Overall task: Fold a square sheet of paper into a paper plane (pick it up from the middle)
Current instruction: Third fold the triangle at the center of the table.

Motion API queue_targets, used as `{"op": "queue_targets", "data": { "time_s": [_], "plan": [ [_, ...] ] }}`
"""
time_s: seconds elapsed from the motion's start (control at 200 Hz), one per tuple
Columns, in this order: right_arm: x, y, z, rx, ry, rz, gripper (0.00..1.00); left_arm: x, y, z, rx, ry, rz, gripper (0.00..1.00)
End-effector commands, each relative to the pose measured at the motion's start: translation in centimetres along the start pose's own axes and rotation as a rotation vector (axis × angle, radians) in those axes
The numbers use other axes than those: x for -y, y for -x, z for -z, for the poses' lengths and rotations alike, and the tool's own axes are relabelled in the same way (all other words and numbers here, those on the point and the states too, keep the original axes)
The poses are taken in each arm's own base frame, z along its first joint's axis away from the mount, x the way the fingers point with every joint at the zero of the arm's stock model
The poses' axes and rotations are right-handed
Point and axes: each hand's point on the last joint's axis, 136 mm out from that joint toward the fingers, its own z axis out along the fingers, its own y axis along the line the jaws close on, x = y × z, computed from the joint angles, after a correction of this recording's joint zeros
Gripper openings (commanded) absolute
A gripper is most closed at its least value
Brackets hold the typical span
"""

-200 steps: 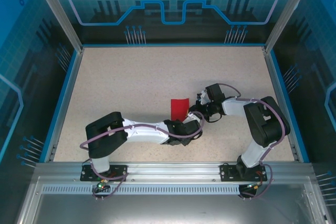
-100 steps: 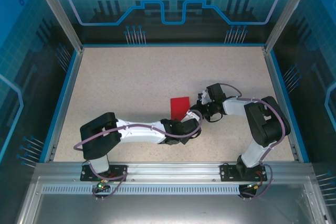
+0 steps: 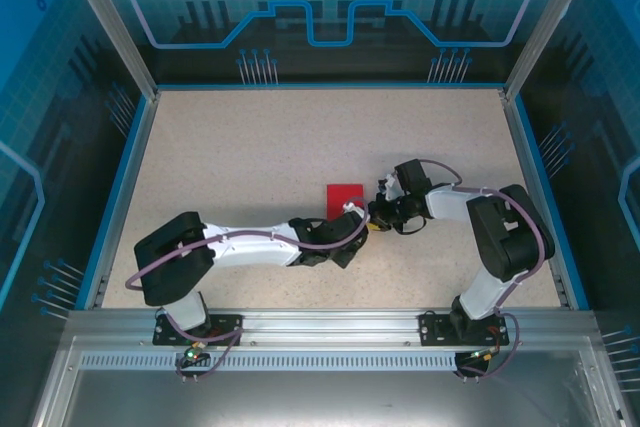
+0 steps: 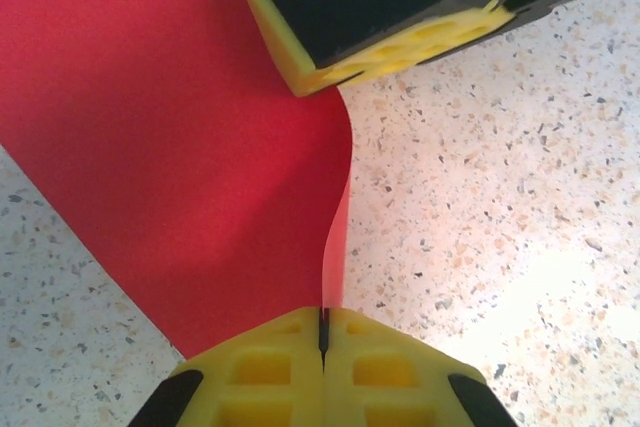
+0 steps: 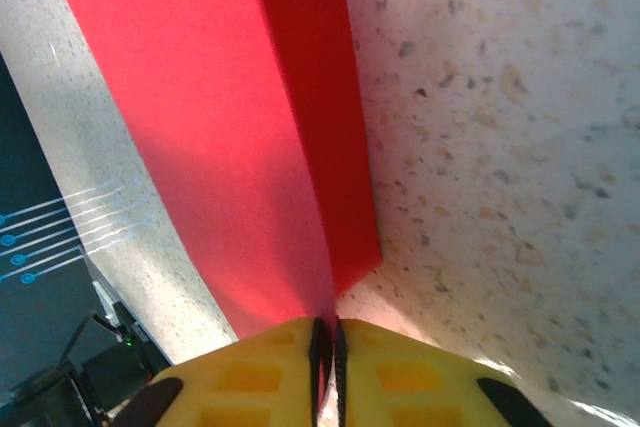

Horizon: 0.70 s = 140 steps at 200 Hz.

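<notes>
Our left pincer (image 4: 322,329) has just snapped shut on the square sheet of paper (image 4: 170,137), which spreads ahead of its tips. The right pincer (image 5: 325,332) pinches the same sheet at its own tips. With both gripping, we judge folding can start.

Held the left arm bent sharply at its elbow out to the left, forearm reaching right toward the middle of the table, wrist angled to the far right. Held the left end effector (image 4: 323,327) fully shut, yellow pads pressed together on an edge of the square sheet of paper (image 4: 170,127). Held the right arm bent sharply at its raised elbow, forearm folded back leftward. Held the right end effector (image 5: 326,332) just beside the left one, pads drawn to a thin slit around the same sheet.
</notes>
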Motion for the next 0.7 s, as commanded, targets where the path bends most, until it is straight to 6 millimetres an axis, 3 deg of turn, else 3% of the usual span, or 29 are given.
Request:
{"op": "queue_targets", "data": {
  "time_s": [0.0, 0.1, 0.245, 0.265, 0.43, 0.695],
  "plan": [
    [-0.2, 1.1, 1.9, 0.045, -0.036, 0.022, 0.20, 0.4, -0.1, 0.5, -0.003, -0.070, -0.006, 0.00],
    [-0.1, 1.9, 2.8, 0.079, -0.091, 0.042, 0.23, 0.3, -0.3, 0.7, -0.018, -0.089, 0.005, 0.00],
    [-1.3, 2.5, 2.9, 0.080, -0.077, 0.098, 0.19, 0.0, -0.4, 0.8, -0.031, -0.113, 0.017, 0.00],
    [-2.4, 3.3, 3.1, 0.091, -0.059, 0.121, 0.19, 0.0, -0.4, 0.9, -0.032, -0.114, 0.018, 0.00],
    [-3.8, 4.1, 1.2, 0.036, -0.039, 0.153, 0.13, -0.7, -0.3, 0.8, -0.046, -0.142, 0.061, 0.00],
    [-2.3, 5.0, -2.5, -0.057, -0.082, 0.148, 0.11, -1.3, 0.1, 0.9, -0.065, -0.213, 0.117, 0.00]
  ]
}}
